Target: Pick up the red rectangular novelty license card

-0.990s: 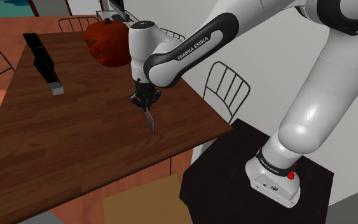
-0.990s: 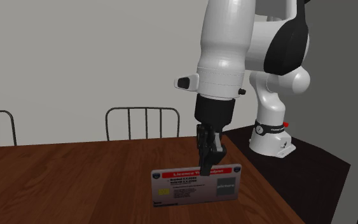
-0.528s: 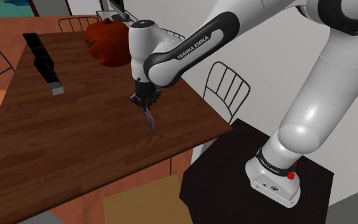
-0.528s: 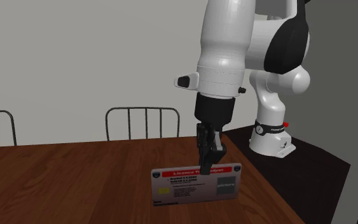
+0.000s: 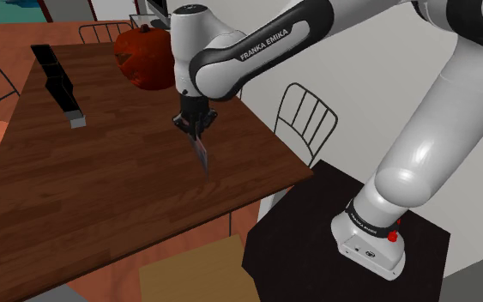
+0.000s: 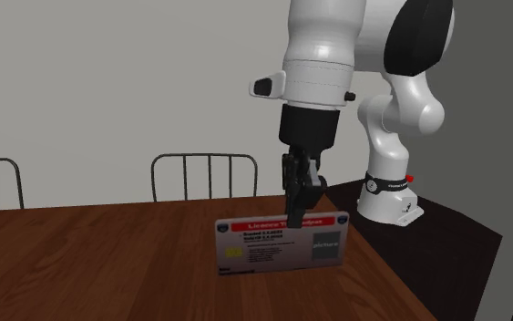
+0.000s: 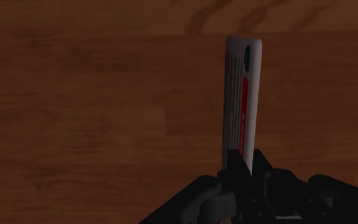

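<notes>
- The black gripper (image 6: 298, 217) points straight down over the table (image 6: 99, 264), near the table's edge on the robot stand's side.
- Its two fingers are closed tight on the top edge of the card (image 6: 280, 243), with only the card's thickness between them.
- The card stands upright on its long edge above the table top. It has a pale face, a red band along the top, a small yellow patch and a grey square.
- I cannot tell whether the card's lower edge touches the table or hangs just clear of it.
- In the wrist view, the card (image 7: 241, 102) runs edge-on out from between the fingers (image 7: 234, 167), over the brown wood.
- From the shoulder view, the gripper (image 5: 195, 135) holds the card (image 5: 202, 156) toward the right edge of the table (image 5: 102, 206).
- An orange pumpkin (image 5: 145, 58) sits at the table's far end.
- A black block (image 5: 59, 81) lies on the table, well apart from the card.
- A wire chair (image 5: 306, 120) stands beside the table.
</notes>
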Controlling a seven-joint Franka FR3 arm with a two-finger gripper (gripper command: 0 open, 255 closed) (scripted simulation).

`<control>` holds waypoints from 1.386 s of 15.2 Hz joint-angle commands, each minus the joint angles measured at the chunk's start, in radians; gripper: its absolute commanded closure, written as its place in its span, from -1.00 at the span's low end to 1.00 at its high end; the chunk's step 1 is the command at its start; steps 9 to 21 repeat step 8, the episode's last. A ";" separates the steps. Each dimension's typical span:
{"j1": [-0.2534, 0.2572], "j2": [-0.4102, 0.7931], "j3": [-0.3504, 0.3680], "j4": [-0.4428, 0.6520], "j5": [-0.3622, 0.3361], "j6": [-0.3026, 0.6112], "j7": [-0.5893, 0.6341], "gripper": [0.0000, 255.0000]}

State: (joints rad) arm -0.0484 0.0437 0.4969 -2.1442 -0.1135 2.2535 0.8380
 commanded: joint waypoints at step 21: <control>-0.002 -0.048 0.000 0.049 0.035 -0.090 -0.029 1.00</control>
